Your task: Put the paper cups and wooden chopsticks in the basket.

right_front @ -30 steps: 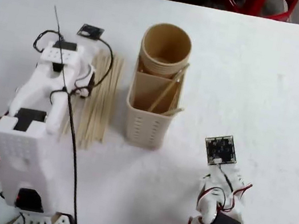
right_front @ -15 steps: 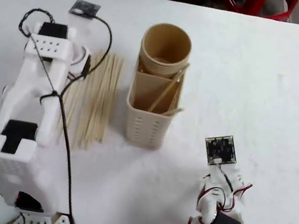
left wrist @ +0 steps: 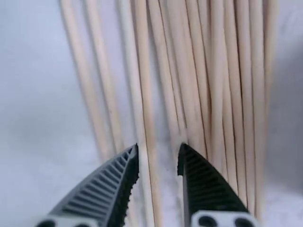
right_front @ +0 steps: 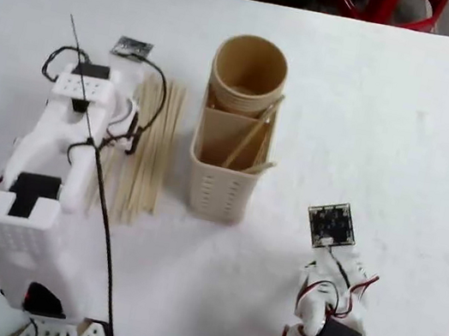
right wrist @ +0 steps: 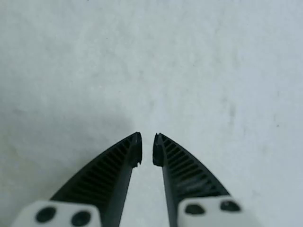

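Note:
A loose pile of wooden chopsticks (right_front: 147, 150) lies on the white table just left of the cream basket (right_front: 219, 186). Stacked paper cups (right_front: 249, 70) stand in the basket's far compartment, and a few chopsticks (right_front: 251, 138) lean in the near one. The left arm (right_front: 69, 136) hangs over the pile. In the left wrist view my left gripper (left wrist: 158, 151) is open low over the chopsticks (left wrist: 199, 85), its fingertips either side of one or two sticks. The right arm (right_front: 326, 321) rests near the front right. My right gripper (right wrist: 147, 144) is shut over bare table with nothing in it.
A black cable (right_front: 106, 199) runs along the left arm and across the table in front of the pile. The table's far edge (right_front: 254, 1) is behind the basket. Bare white table lies to the right of the basket.
The left arm shifted slightly to the left, then came back over the chopstick pile. The right arm, basket and cups have not moved.

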`<state>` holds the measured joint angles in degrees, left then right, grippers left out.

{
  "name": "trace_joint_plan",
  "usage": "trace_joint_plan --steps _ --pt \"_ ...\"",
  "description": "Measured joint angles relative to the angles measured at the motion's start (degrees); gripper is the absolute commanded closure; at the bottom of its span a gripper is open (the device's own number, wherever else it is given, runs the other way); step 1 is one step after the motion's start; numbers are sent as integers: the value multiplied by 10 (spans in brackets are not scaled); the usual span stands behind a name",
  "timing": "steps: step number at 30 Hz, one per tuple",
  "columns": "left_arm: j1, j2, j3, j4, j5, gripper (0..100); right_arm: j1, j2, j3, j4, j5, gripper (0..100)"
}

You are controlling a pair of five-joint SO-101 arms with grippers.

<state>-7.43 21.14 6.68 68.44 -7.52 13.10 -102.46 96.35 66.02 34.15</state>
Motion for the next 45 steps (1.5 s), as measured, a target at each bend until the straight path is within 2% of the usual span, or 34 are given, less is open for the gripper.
trace_joint_plan --steps 7,13,27,36,45 --pt "-1 40 0 -4 1 859 0 0 0 0 0 942" --pt "6 43 -2 -3 1 958 0 0 0 0 0 942" --pt "7 38 -17 18 -8 979 0 0 0 0 0 942" --pt "4 -86 -23 73 -6 979 0 0 0 0 0 942" --pt "22 -249 -23 77 18 979 0 0 0 0 0 942"
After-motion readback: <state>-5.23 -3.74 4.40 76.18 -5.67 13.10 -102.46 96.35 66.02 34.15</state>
